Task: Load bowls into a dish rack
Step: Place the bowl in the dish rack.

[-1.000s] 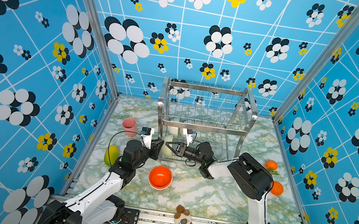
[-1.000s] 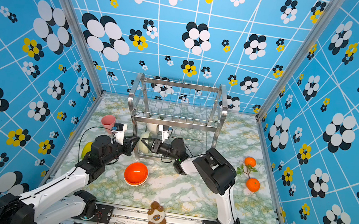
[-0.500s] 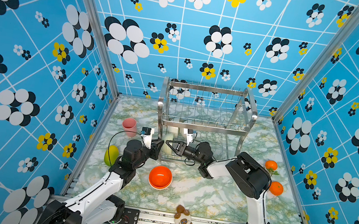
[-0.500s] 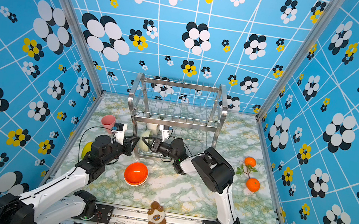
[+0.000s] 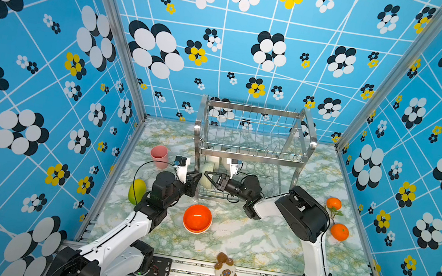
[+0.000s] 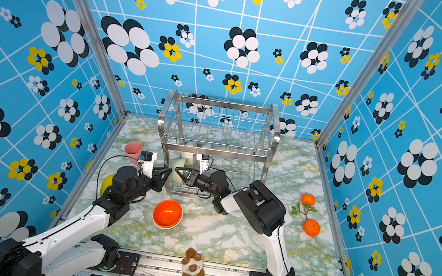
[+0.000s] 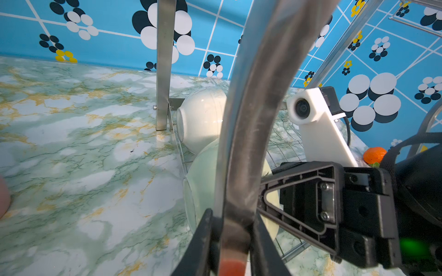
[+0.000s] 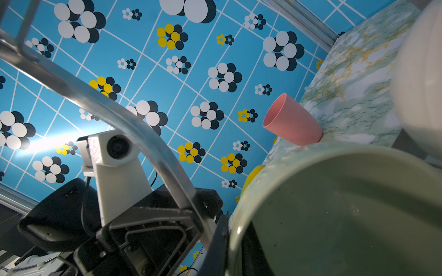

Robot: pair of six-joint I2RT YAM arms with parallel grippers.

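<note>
Slightly deeper into the rack than before, the right gripper pinches the green bowl by its rim, standing it on edge beside a cream bowl on the lower tier. The left gripper clamps the rack's side frame, evidently steadying it.

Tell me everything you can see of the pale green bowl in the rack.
The green bowl is round, glossy and pale sage. It stands on edge in the lower tier of the dish rack, beside a cream-white bowl, with its opening turned toward the right arm. The right gripper pinches its rim.
</note>
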